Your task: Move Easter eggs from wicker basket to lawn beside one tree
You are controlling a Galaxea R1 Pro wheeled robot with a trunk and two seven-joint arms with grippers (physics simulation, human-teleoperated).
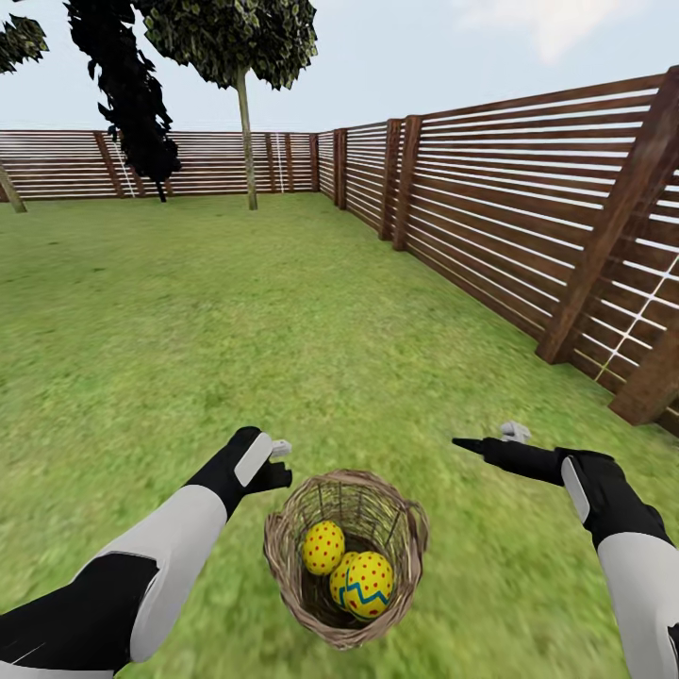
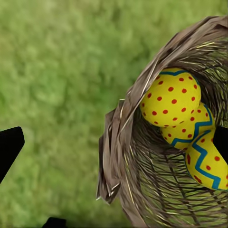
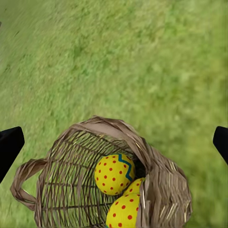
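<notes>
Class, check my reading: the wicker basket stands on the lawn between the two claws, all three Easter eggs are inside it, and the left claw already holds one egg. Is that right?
Not quite. The left claw holds nothing; it is open beside the wicker basket, as the head view shows. The three Easter eggs all lie in the basket, which stands on the lawn between the claws.

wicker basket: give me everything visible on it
The wicker basket is small, round and bucket-shaped, woven of brown twigs with an open, see-through weave and a thick braided rim; a loop handle juts from the rim. It stands upright on the lawn between the two arms, holding the three Easter eggs. Neither gripper touches it.
</notes>
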